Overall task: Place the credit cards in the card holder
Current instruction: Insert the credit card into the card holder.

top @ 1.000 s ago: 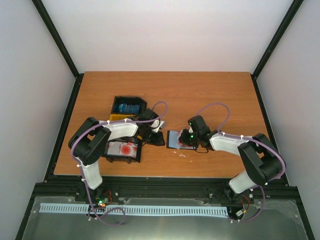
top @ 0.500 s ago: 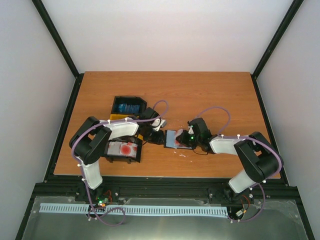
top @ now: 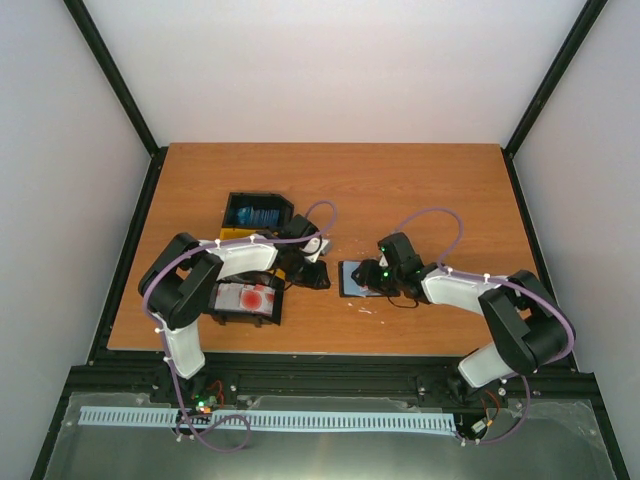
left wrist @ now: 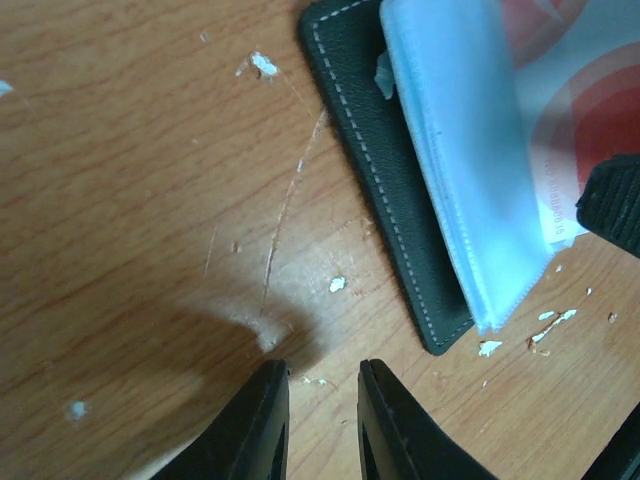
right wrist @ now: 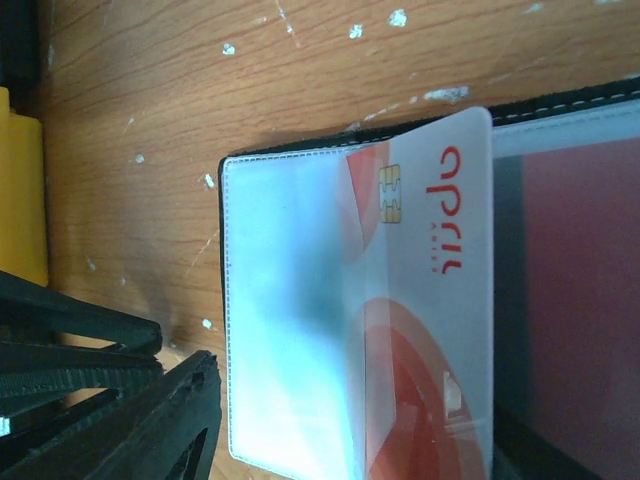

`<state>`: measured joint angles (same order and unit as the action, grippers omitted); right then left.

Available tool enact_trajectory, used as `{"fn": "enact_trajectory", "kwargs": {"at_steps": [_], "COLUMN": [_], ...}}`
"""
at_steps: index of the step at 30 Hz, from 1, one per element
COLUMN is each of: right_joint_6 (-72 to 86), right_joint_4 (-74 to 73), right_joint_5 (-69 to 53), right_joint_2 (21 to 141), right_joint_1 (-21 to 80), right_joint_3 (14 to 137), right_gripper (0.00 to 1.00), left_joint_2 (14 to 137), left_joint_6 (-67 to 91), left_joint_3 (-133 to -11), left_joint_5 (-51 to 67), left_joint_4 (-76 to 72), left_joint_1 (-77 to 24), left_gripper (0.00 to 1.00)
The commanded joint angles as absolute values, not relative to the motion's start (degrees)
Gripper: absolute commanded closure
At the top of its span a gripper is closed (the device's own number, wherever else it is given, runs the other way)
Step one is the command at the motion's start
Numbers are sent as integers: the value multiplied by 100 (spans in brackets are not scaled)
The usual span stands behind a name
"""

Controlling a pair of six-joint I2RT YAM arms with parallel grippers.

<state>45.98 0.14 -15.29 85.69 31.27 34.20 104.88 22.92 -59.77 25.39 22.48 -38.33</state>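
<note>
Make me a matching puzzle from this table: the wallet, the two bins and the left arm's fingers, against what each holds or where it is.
1 card holder
2 far bin
3 near bin
4 left fingers

A blue cards inside
B red-blotched white cards inside
C lying open, a card at its clear sleeves
D over bare table, holding nothing

Pairs: 1-C, 2-A, 3-B, 4-D
</note>
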Motion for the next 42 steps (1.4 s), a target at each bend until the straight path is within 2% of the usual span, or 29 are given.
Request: {"fn": "enact_trajectory", "kwargs": {"at_steps": [1,13,22,36,42], "right_joint_6": [4456,4530,4348,3880,3648], "right_joint_4": [-646,-1782,-2373,-2446,-2527], "right_joint_5": [-1152,-829,-292,-142,105], "right_joint_2": [8417,8167,8214,8710,8814], "right_joint_1": [3129,3129,3103,3103,3102], "right_joint_3": [3592,4090,4312,4530,4803], "right_gripper": [44,40,41,43,43], "left_joint_2": [10551,10625,10615,10696,10736], "left_joint_6": [2143,2118,2110,2110,2180], "left_joint_3": [-6239,-6337,-6311,-6424,-6467], "left_joint_5": [2450,2484,2521,2590,2627], "left_joint_4": [2331,2264,2257,2224,2228], "left_joint_1": [-3884,-3885,-3884,-3884,-3885], "left_gripper": [79,78,78,77,73]}}
